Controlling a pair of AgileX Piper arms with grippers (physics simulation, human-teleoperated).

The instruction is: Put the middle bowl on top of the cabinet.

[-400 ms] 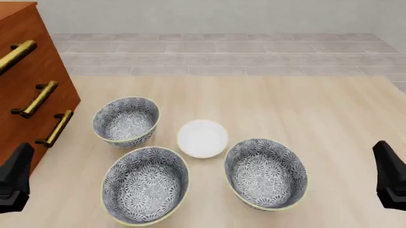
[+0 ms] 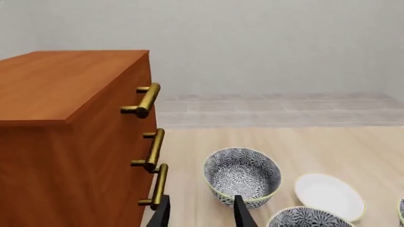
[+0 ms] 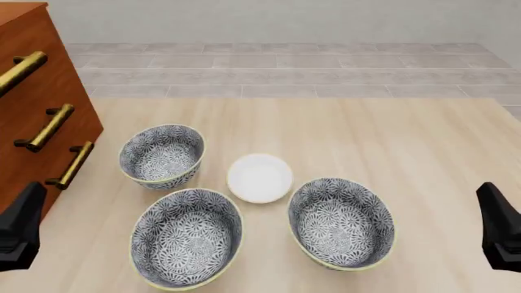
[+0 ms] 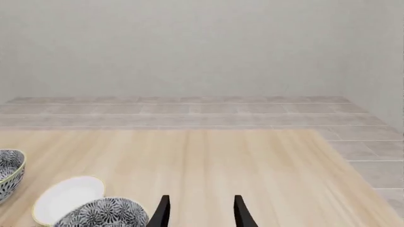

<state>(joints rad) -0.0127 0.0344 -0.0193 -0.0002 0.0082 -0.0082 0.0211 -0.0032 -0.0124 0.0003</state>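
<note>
The middle bowl (image 3: pixel 187 238) is a large wide floral bowl with a pale yellow rim at the front left of the table; its rim (image 2: pixel 309 218) shows in the left wrist view. An alike large bowl (image 3: pixel 342 223) (image 4: pixel 104 213) sits at the front right. The cabinet (image 3: pixel 33 116) (image 2: pixel 69 142), reddish-brown with brass handles, stands at the left. My left gripper (image 3: pixel 18 235) (image 2: pixel 202 217) is open and empty near the cabinet's front corner. My right gripper (image 3: pixel 498 235) (image 4: pixel 200 215) is open and empty at the right edge, apart from the bowls.
A smaller, deeper patterned bowl (image 3: pixel 163 155) (image 2: pixel 243 175) stands behind the middle bowl, close to the cabinet. A small white dish (image 3: pixel 260 177) (image 2: pixel 328 196) (image 4: pixel 66 198) lies among the three bowls. Bare wood tabletop (image 3: pixel 407 134) stretches to the far right.
</note>
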